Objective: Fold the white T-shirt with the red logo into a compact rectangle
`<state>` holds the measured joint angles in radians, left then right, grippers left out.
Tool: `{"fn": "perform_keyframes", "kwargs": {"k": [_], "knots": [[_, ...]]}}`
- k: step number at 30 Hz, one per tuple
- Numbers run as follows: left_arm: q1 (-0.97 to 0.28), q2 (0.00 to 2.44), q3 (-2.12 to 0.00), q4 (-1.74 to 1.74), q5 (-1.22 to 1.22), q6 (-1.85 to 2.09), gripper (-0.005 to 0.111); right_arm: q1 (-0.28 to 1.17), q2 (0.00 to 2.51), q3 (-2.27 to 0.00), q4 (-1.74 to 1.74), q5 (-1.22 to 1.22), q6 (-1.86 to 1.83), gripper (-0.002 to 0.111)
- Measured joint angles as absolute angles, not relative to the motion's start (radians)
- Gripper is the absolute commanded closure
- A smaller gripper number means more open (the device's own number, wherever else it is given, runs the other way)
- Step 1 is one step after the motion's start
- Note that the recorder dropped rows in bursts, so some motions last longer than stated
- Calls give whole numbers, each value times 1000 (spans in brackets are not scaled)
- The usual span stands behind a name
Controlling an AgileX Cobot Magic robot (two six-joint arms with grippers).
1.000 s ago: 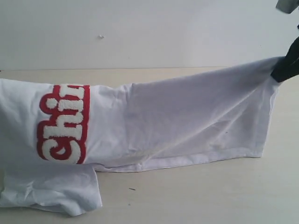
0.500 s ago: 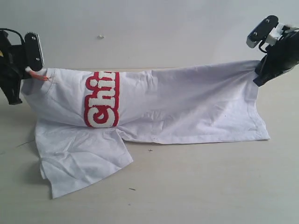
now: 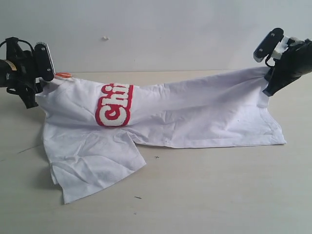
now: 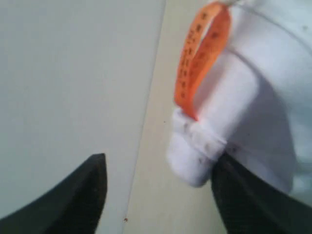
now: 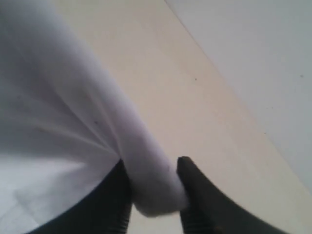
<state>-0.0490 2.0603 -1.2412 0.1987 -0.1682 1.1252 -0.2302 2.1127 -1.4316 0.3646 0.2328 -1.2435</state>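
Our left tool point(image 4: 161, 195) stands wide beside the collar point(image 4: 195, 146) of the white T-shirt point(image 3: 195, 117); the right tool point(image 5: 156, 197) seems to pinch its hem point(image 5: 146, 161). The shirt drapes along the table point(image 3: 219, 195), and an uneven release could bunch cloth over the red logo point(image 3: 113, 105).

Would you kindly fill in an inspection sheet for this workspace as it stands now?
Surface: pale wooden table, mostly bare in front of the shirt.
Job's things: white T-shirt stretched between the two arms, one sleeve flat on the table; red logo partly rolled under; orange neck tag at the collar.
Clutter: a few dark specks on the table.
Grippers: left gripper with jaws apart, collar resting against one finger; right gripper pinching the hem, raised off the table.
Cables: black cable looping at the left arm.
Surroundings: plain pale wall with a small mark.
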Motion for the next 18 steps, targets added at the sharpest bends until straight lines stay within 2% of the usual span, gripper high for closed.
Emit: {"fn": "perform_keyframes", "kwargs": {"k": [3, 6, 12, 18], "knots": [[-47, 2060, -1241, 186, -198, 1125, 32, -230, 2113, -1432, 365, 196, -1246, 36], [-46, 2060, -1241, 179, -210, 1125, 33, -230, 2113, -1432, 365, 168, -1237, 32], [-46, 2060, -1241, 165, -215, 1125, 33, -230, 2098, -1432, 385, 114, -1174, 33], [-44, 2060, -1241, 145, -241, 1069, 33, -230, 2058, -1481, 531, 121, -890, 38]]}}
